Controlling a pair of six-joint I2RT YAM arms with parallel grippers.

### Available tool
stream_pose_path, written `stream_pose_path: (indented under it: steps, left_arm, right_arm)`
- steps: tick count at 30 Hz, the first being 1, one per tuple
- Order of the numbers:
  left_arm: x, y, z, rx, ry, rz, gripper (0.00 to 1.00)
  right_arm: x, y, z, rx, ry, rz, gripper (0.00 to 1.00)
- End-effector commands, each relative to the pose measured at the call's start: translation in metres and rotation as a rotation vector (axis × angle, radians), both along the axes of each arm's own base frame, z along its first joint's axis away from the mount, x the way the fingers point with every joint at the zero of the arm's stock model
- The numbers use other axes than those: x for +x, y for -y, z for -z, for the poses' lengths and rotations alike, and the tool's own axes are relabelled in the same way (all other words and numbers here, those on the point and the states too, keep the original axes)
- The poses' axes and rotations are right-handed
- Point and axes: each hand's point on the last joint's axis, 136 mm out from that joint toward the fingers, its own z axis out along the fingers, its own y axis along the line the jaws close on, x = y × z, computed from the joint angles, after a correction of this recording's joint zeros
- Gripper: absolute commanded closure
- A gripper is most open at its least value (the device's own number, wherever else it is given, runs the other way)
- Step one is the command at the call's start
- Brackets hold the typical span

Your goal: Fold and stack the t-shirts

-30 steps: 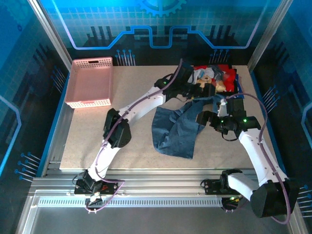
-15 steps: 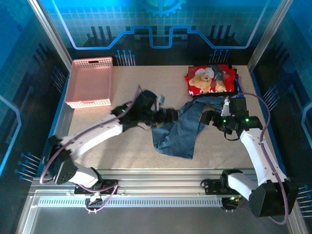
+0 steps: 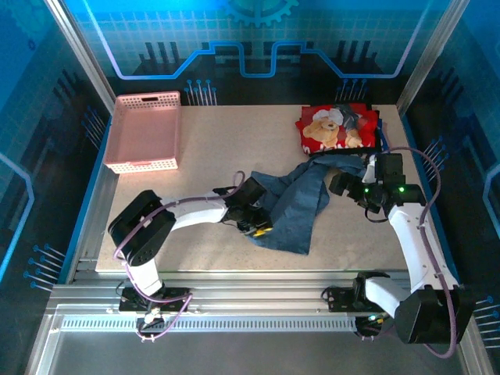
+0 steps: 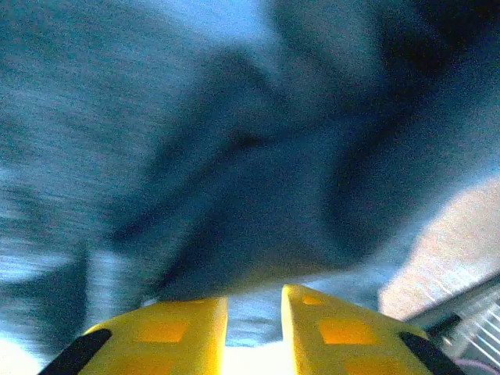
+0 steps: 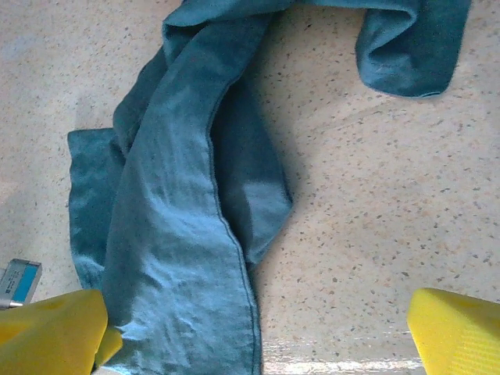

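The slate-blue t-shirt (image 3: 301,207) is soft, matt cloth, creased, with a stitched hem. The counter (image 3: 211,148) is matt, pale and speckled, stone-like in look. The far-right red t-shirt (image 3: 336,129) is cloth with a flat printed bear. The far-left basket (image 3: 142,165) is pink plastic lattice with a slight sheen. The right gripper (image 5: 258,312) has fingers (image 5: 453,332) of smooth yellow plastic; the left gripper (image 4: 254,295) seems alike, though blurred. The near rail (image 3: 234,322) is ribbed bare metal
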Motion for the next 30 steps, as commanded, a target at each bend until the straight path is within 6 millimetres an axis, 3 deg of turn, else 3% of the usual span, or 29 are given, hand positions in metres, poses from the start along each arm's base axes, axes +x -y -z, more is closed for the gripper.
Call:
stream_pose_path:
  steps: [1, 4, 9, 14, 18, 22, 25, 27, 30]
  left_arm:
    - [0.004, -0.058, 0.024, 0.153, -0.045, -0.086, 0.76]
    - [0.024, -0.089, 0.025, 0.204, -0.025, -0.101, 0.76]
    - [0.084, -0.120, 0.017, 0.262, 0.036, -0.091, 0.76]
    - [0.145, -0.150, -0.011, 0.346, 0.129, -0.103, 0.73]
    - [0.167, -0.153, -0.044, 0.332, 0.213, -0.121, 0.62]
    - [0.148, -0.126, -0.089, 0.142, 0.268, -0.160, 0.44]
    - [0.106, -0.104, -0.116, 0.019, 0.269, -0.156, 0.37]
    - [0.066, -0.088, -0.113, -0.042, 0.206, -0.126, 0.36]
    - [0.011, -0.079, -0.096, 0.013, 0.115, -0.056, 0.36]
  right_arm:
    - [-0.007, 0.009, 0.001, -0.017, -0.015, 0.027, 0.00]
    - [-0.007, 0.012, 0.004, -0.019, -0.021, 0.035, 0.00]
    - [-0.002, 0.016, 0.009, -0.029, -0.036, 0.041, 0.00]
    - [0.008, 0.029, 0.013, -0.062, -0.060, 0.057, 0.00]
    - [0.019, 0.035, 0.020, -0.052, -0.083, 0.060, 0.00]
    - [0.019, 0.039, 0.033, -0.023, -0.139, 0.059, 0.04]
    - [0.009, 0.040, 0.046, 0.002, -0.181, 0.064, 0.07]
    - [0.004, 0.036, 0.055, 0.033, -0.188, 0.058, 0.08]
    - [0.003, 0.032, 0.061, 0.059, -0.188, 0.052, 0.10]
